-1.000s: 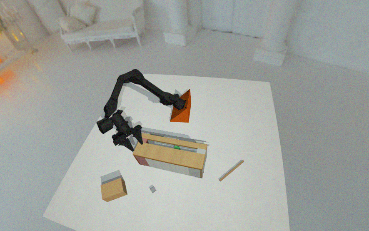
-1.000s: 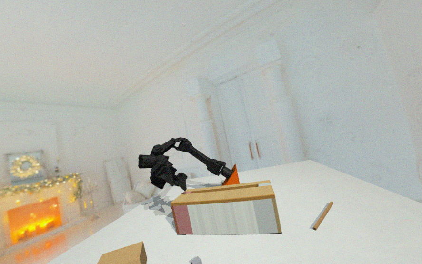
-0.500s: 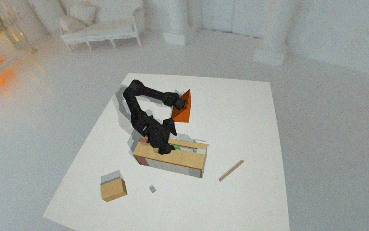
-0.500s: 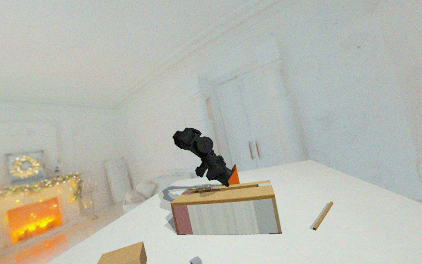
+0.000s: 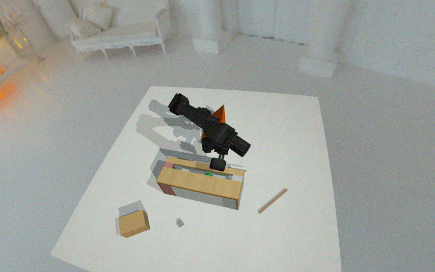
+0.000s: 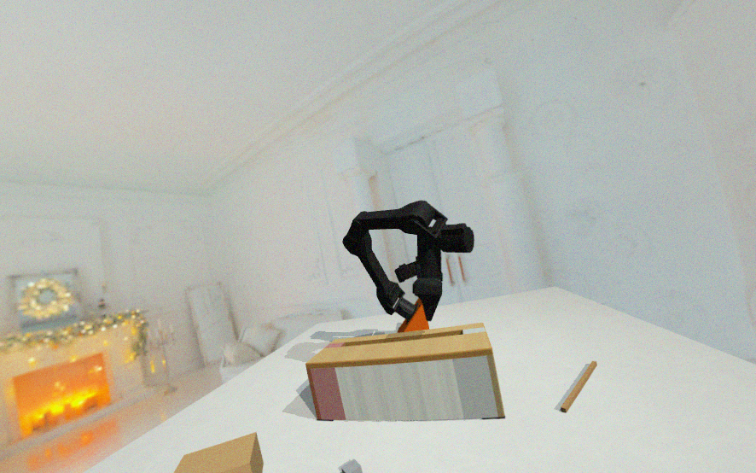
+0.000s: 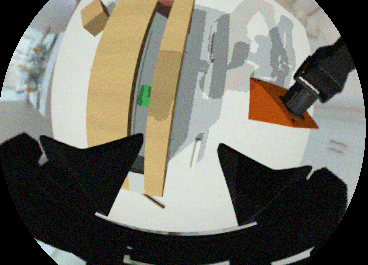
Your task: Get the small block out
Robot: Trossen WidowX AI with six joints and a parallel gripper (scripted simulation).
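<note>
The green block (image 5: 208, 174) (image 7: 144, 95) is not in the gripper (image 5: 213, 155) (image 6: 429, 317) (image 7: 182, 142). The fingers are spread wide, with nothing between them. They hang above the long box (image 5: 199, 182) (image 6: 404, 349) (image 7: 112, 79), near its back edge. The block is down inside, seen through the long slot in the top, and looks to be on the shelf.

The block looks small and hard. I think it is light and won't squash or break easily. Its sides look flat, so it may slide well when nudged, and a hard bump could send it too far. Once it is out on the table (image 5: 280, 135) (image 6: 633, 352), the best hold should be low on two flat sides, one finger on each. The slot looks too thin for the open gripper, so the stick (image 5: 272, 201) (image 6: 578, 388) (image 7: 154, 201) lying past the pale end might be good for pushing. The pink end may be the closed pocket, but I can't be sure.

The top and wrist views look into the slot and show the green. The side view shows no green at all, just the pink, white and gray front. But it shows best how the arm bends over and points down behind the box. The wrist view shows the wide gap between the fingers best. The top view shows a little gray cube (image 5: 179, 222) (image 6: 350, 467) whole, while the side view cuts it off.
</note>
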